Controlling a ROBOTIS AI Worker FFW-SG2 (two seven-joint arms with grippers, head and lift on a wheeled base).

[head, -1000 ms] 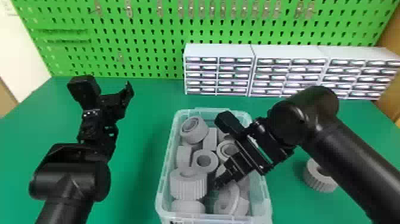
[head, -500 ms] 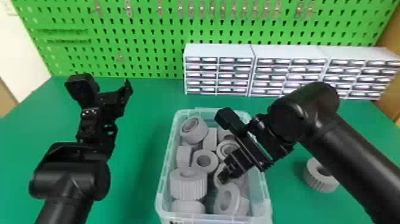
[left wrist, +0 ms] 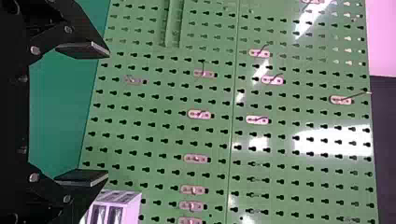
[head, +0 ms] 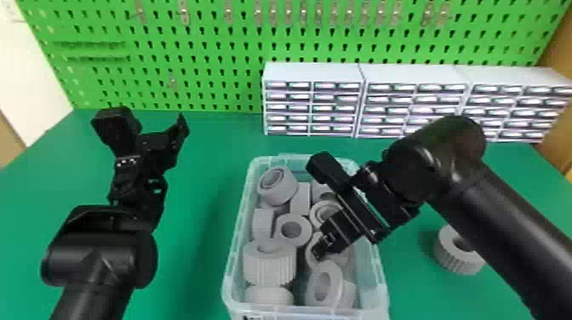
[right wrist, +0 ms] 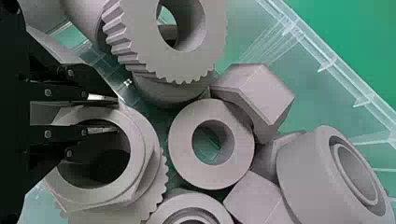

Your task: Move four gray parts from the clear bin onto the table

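Over on the left of the head view, the left gripper [left wrist: 95,114] is waiting above the green table [head: 200,183], its two flat black fingers standing wide apart with nothing between them.

Next along, the clear plastic bin with the pale rim [head: 306,307] is holding a heap of gray parts. Inside it, toward its left side, a thick gray cylinder with a ribbed side [head: 269,266] is sitting beside a plain gray ring with a round hole [head: 293,230]. Toward the right side of the bin, the right gripper [right wrist: 109,114] is reaching down and, as it looks, pinching the wall of a gray ring-shaped part with a flat-sided flange [right wrist: 139,144], one finger over the hole and the other outside. That part is resting among the others.

At the far right, a gray ribbed gear-like part [head: 451,257] is lying on the table outside the bin (presumably the first of the four). So the second pick is probably what is happening now. The next move is calling for a firm hold, then a straight lift past the crowding neighbors and the bin wall, since the flange could be catching on them.
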